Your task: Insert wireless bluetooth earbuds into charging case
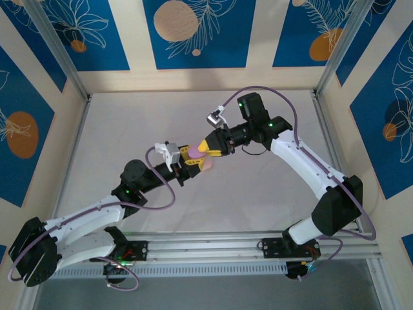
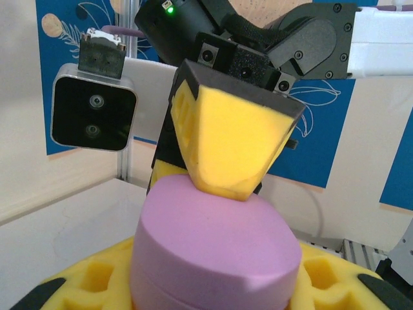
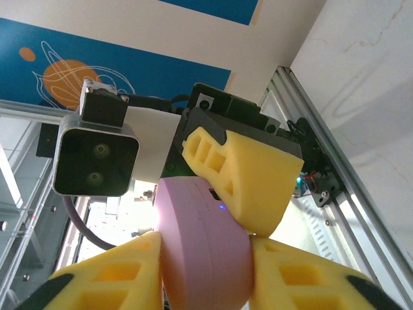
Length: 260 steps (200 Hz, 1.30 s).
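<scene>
Pink case (image 2: 213, 245), broad face toward right fingers (image 2: 235, 142), clenched by them and left fingers (image 2: 97, 278).

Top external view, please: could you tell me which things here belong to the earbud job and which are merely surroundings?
Belongs to the job:
- pink charging case, lid shut, gripped from both sides
- left hand
- right hand

Merely surroundings:
- table
- aluminium rail at the arm bases
- blue patterned wall panels
</scene>
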Each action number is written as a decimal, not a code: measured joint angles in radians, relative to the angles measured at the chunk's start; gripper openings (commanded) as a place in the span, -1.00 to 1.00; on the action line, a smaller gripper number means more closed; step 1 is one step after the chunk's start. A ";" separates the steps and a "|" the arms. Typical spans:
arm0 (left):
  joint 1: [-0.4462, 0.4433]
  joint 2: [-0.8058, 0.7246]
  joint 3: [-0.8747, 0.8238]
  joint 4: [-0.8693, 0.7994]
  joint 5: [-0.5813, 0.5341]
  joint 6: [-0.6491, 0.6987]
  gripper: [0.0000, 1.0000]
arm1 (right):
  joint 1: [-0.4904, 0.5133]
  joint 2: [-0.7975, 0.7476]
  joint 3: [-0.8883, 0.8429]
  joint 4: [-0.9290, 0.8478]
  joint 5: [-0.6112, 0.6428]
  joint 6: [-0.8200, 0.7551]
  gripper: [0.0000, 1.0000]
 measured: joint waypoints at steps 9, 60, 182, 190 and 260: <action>0.000 0.000 0.001 0.002 0.000 0.000 -0.46 | -0.001 0.000 -0.001 0.005 -0.005 0.005 -0.54; 0.000 0.000 0.004 -0.015 -0.008 0.003 -0.24 | -0.008 0.000 -0.014 0.026 -0.006 0.025 -0.71; -0.001 -0.006 0.015 -0.137 -0.047 0.012 0.30 | -0.094 -0.021 -0.101 0.132 0.033 0.103 -0.75; -0.001 -0.014 0.015 -0.149 -0.055 0.012 0.31 | -0.112 -0.027 -0.114 0.136 0.042 0.103 -0.75; -0.002 -0.167 0.015 -0.275 -0.198 0.034 0.40 | -0.288 0.022 -0.299 0.135 0.254 0.103 -0.74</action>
